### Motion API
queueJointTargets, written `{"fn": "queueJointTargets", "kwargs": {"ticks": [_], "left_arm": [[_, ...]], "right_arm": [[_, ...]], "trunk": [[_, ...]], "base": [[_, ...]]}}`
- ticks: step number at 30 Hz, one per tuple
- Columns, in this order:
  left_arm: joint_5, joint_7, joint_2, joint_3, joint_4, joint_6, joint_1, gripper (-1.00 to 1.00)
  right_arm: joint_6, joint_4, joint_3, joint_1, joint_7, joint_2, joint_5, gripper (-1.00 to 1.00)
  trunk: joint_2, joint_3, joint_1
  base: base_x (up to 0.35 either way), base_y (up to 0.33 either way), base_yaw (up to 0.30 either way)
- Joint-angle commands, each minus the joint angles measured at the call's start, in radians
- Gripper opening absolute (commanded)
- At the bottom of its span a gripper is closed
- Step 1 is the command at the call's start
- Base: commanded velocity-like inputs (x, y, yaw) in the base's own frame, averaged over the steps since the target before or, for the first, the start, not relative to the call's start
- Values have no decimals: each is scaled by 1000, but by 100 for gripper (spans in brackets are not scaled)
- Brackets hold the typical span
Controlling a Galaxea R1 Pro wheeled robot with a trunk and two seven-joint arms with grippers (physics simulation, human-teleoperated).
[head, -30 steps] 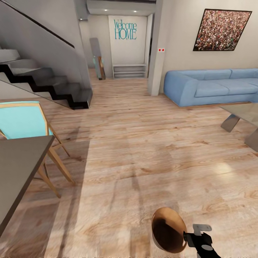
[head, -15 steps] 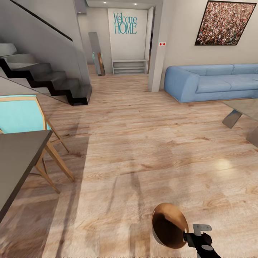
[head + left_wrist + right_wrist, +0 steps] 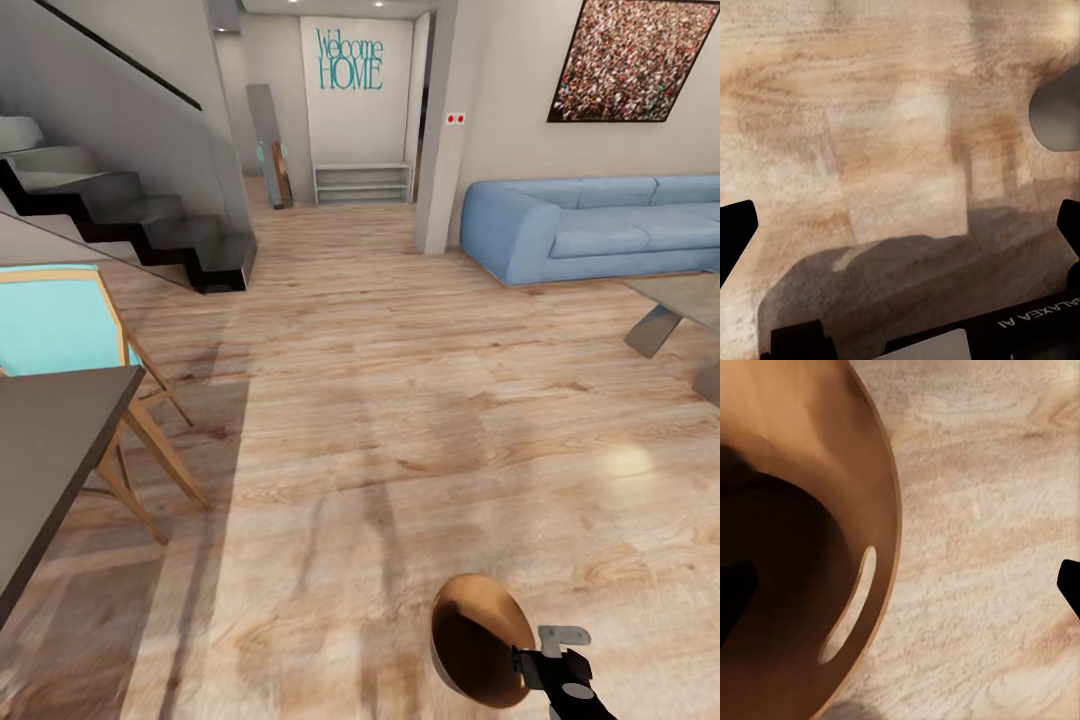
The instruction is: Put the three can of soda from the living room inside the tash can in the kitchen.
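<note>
Down at the bottom of the head view, the right end effector (image 3: pixel 540 662) is open at the trash can's rim, the bin tipped so its brown-orange inside faces up toward the camera. The right wrist view puts that rim wall (image 3: pixel 881 585) with its slot handle between the two dark fingertips (image 3: pixel 1071 583), one inside the bin, one outside over the floor, but the bin wall is not clamped. No soda cans can be made out inside what shows of the bin.

The left end effector (image 3: pixel 900 232) hangs over pale wood floor (image 3: pixel 892 112), fingers spread wide to the edges of the left wrist view with nothing between them.

Ahead lies open wood floor (image 3: pixel 400 400). On the left, a dark surface (image 3: pixel 45 460) with a teal-backed wooden chair (image 3: pixel 60 325) just behind it, and black stairs (image 3: pixel 150 225) further back. On the right, a blue sofa (image 3: pixel 600 230) against the wall under a framed picture (image 3: pixel 635 62), and a low grey coffee table (image 3: pixel 680 305) in front of it. Straight on, a hallway with "Welcome HOME" lettering (image 3: pixel 349 60) above a low white shelf (image 3: pixel 361 183).
</note>
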Motion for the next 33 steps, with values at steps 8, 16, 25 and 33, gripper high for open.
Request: {"fn": "queueJointTargets", "kwargs": {"ticks": [8,16,25,33], "left_arm": [[0,0,0,0,-1,0,0,100],[1,0,0,0,-2,0,0,100],[1,0,0,0,-3,0,0,100],[1,0,0,0,-3,0,0,100]], "right_arm": [[0,0,1,0,0,7,0,100],[-1,0,1,0,0,9,0,100],[0,0,1,0,0,9,0,100],[0,0,1,0,0,9,0,100]], "trunk": [[0,-1,0],[0,-6,0],[-42,-34,23],[-98,-71,54]], "base": [[12,7,0],[1,0,0],[0,0,0],[0,0,0]]}}
